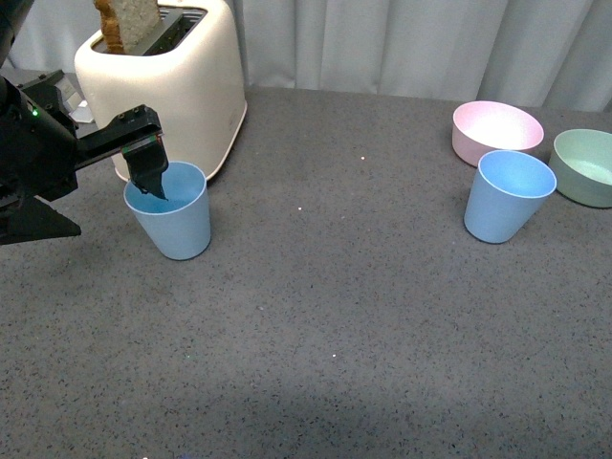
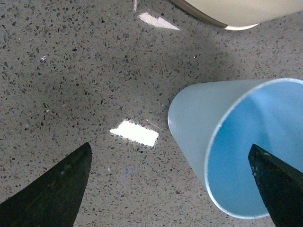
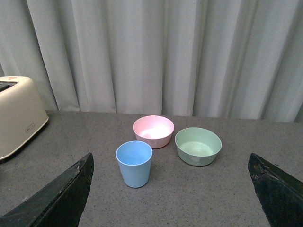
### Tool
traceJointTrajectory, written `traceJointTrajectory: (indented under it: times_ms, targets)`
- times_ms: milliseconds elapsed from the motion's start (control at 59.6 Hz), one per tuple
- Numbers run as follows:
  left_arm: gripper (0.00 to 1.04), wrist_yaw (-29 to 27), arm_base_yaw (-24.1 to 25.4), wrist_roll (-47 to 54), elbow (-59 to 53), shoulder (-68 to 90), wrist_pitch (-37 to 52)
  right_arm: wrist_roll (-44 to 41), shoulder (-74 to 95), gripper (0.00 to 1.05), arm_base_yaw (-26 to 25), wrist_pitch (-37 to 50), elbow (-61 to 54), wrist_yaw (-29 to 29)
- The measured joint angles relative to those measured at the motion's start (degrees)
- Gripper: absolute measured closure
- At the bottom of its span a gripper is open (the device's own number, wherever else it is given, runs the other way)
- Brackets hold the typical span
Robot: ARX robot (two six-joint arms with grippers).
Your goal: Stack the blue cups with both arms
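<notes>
Left gripper (image 2: 169, 147): jaws spread wide and holding nothing. One finger (image 2: 279, 184) hangs inside the mouth of a cup and the other (image 2: 52, 194) is outside it, over bare tabletop.
Left arm (image 1: 38, 153): black, reaching in from the left edge of the front view, with the gripper angled down over the cup's rim.
Left blue cup (image 1: 170, 215): upright on the table, just in front of the toaster. Its wall stands between the open fingers; whether a finger touches it cannot be told.
Right gripper (image 3: 170, 158): jaws wide apart and empty. It is out of the front view, held back from the table's right side and facing the other cup.
Right blue cup (image 1: 507, 196): upright, well apart from the left one, just in front of the two bowls.
Pink bowl (image 1: 497, 129): behind the right cup.
Green bowl (image 1: 585, 164): beside the pink bowl, at the right edge.
Toaster (image 1: 167, 76): cream, back left, with a bread slice (image 1: 127, 24) standing in its slot.
Table (image 1: 335, 316): grey and speckled.
Curtain (image 1: 411, 43): pale folds along the back.
</notes>
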Motion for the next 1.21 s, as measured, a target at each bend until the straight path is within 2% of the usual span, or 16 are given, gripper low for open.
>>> traceJointTrajectory:
  times_ms: [620, 788, 1207]
  targets:
    - [1.01, -1.7, -2.8, -1.0, 4.1, 4.1, -4.3, 0.0, 0.0, 0.10, 0.0, 0.0, 0.0, 0.0]
    - [1.01, -1.8, -4.5, -1.7, 5.1, 4.0, -5.3, 0.0, 0.0, 0.10, 0.0, 0.0, 0.0, 0.0]
    - [1.01, -3.7, -17.3, -6.1, 17.4, 8.7, -10.0, 0.0, 0.0, 0.10, 0.0, 0.0, 0.0, 0.0]
